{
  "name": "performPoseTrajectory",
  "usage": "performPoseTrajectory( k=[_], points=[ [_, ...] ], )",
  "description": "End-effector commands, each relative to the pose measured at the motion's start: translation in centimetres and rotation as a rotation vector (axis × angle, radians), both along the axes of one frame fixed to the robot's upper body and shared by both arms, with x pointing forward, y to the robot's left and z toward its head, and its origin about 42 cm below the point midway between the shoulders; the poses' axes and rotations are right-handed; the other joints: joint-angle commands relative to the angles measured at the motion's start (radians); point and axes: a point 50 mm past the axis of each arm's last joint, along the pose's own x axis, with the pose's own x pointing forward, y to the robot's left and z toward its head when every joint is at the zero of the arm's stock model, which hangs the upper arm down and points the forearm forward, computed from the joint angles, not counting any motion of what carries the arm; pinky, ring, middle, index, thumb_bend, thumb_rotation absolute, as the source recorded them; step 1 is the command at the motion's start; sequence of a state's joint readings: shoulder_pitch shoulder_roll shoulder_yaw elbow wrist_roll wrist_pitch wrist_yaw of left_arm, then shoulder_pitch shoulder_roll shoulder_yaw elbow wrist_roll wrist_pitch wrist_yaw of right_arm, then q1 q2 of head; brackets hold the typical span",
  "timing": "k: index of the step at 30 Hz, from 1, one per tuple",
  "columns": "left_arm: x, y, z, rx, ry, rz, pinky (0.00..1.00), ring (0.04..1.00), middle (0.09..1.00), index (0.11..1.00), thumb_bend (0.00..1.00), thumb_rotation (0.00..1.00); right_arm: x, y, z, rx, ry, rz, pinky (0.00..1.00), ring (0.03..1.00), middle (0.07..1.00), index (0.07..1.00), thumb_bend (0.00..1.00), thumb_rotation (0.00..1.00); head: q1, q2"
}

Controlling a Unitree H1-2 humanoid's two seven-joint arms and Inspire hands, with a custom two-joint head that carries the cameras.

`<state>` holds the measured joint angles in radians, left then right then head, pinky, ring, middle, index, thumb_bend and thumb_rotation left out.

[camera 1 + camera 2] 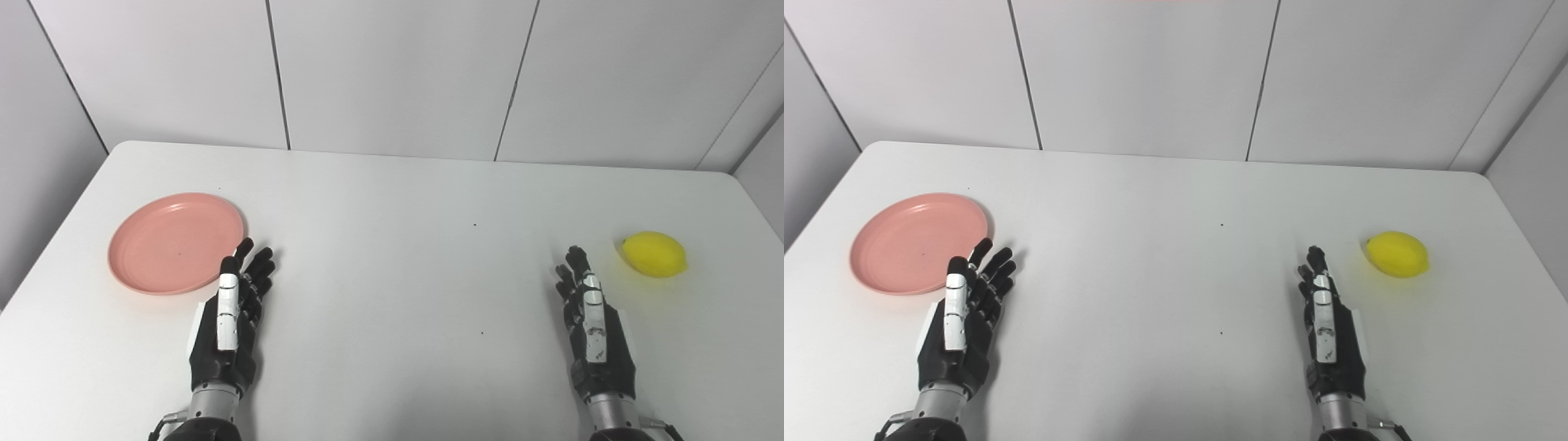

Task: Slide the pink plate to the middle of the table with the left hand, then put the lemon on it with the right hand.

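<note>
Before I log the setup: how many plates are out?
1. The pink plate lies on the table's left side, just beyond the left hand. Nothing looks hidden.

Lighting: bright, even, diffuse, from overhead. Shadows: soft and faint on the tabletop, beside each hand and under the lemon. Glare: none. Focus: sharp throughout; slight noise.

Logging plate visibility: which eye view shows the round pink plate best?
The left eye view: the round pink plate has nearly its whole rim clear. In the right eye view the left hand overlaps its near edge.
</note>
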<state>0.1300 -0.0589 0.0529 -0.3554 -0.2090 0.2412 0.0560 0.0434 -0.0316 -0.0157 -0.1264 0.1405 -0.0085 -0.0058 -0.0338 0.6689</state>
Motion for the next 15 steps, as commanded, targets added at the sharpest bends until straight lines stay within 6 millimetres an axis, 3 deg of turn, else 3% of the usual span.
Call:
performPoseTrajectory(
  k=[1,8,15],
  points=[
    [-1.3,-0.2,-0.7,-0.008,-0.01,0.024,0.98,0.92,0.89,0.913,0.62,0.95,0.1,-0.2,0.1,0.003,-0.01,0.023,1.0,0.967,0.979,0.947,0.75,1.0,0.022,-0.02],
    [-1.0,-1.6,-1.9,-0.018,-0.01,0.028,0.96,0.908,0.879,0.893,0.61,0.94,0.2,-1.7,-1.1,0.003,0.001,0.036,1.0,0.985,0.994,0.97,0.72,1.0,0.139,-0.097],
    [-0.8,-2.7,-3.0,-0.024,-0.023,0.024,0.96,0.913,0.885,0.898,0.59,0.94,0.1,-3.0,-2.1,-0.004,0.016,0.024,1.0,0.981,0.991,0.966,0.72,1.0,0.191,-0.135]
  ],
)
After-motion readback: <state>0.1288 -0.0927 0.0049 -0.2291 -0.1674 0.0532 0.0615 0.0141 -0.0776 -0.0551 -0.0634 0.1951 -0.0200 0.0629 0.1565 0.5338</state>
